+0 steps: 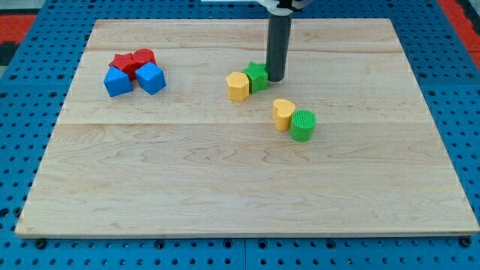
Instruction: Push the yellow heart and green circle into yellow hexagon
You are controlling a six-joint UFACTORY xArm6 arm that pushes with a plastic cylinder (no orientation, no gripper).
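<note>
Board from above, my rod planted beside the centre block pair.

The arm's upper part is cut off at the view's top; only the dark rod and a bit of its white mount show, standing upright. My tip (275, 79) rests at the right edge of a green star block (256, 76), and holds nothing. That block touches the yellow hexagon (238, 86) on its left. The yellow heart (283, 114) and green circle (303, 124) touch each other, nearer the view's bottom right. Two red blocks (133, 60) and two blue blocks (134, 79) cluster at the wooden board's (240, 195) upper left, partly overlapping.
</note>
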